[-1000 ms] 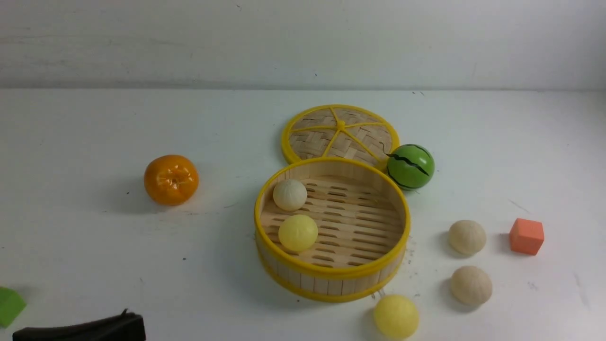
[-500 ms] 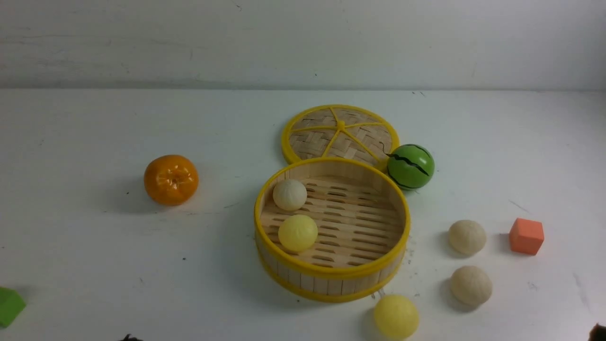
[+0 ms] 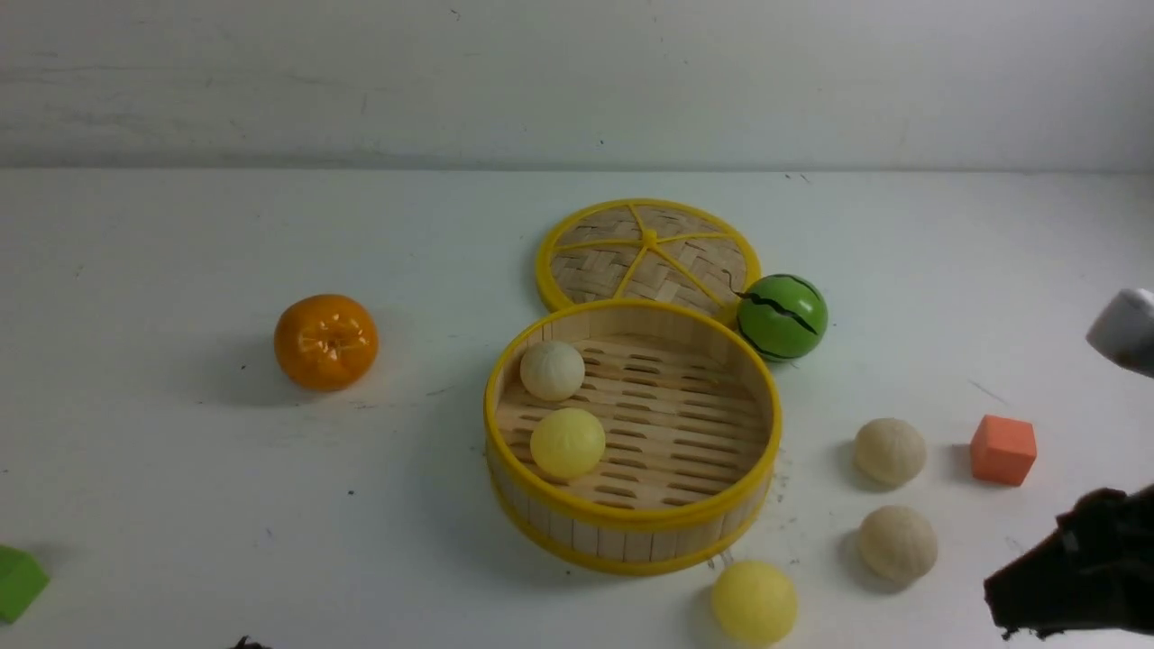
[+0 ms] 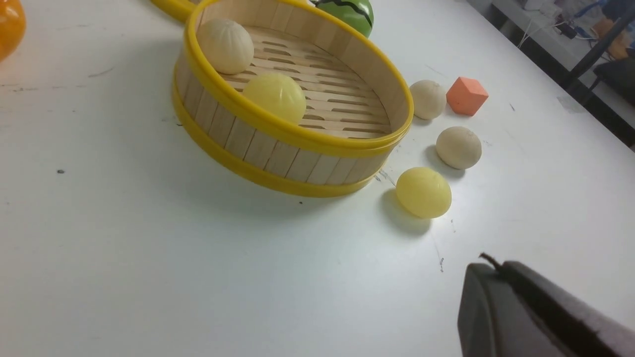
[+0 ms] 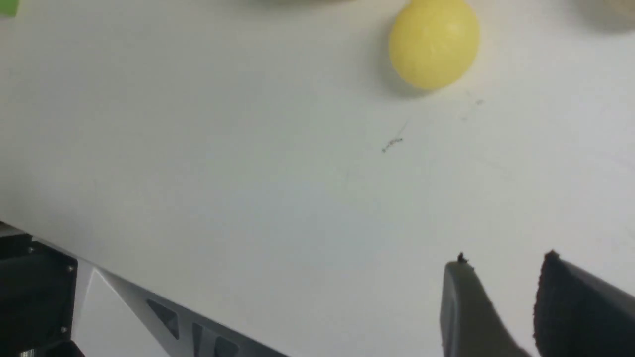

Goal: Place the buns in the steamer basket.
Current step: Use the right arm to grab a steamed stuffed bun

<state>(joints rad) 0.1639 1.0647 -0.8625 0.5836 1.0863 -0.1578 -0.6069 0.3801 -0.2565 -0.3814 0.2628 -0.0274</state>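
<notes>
Right claw (image 5: pixel 501 258) hangs parted and empty, perhaps for the yellow bun (image 3: pixel 755 602) before the basket (image 3: pixel 631 516); left claw (image 4: pixel 488 263) is closed, empty.

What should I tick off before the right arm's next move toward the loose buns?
1. Round bamboo steamer basket uncovered: ok.
2. Basket floor has room beside the cream bun and yellow bun inside: ok.
3. Right black gripper open and empty: ok.
4. Left black gripper away from the basket: ok.
5. All buns inside: not ok; pale yellow ball and two cream-beige balls outside.
</notes>
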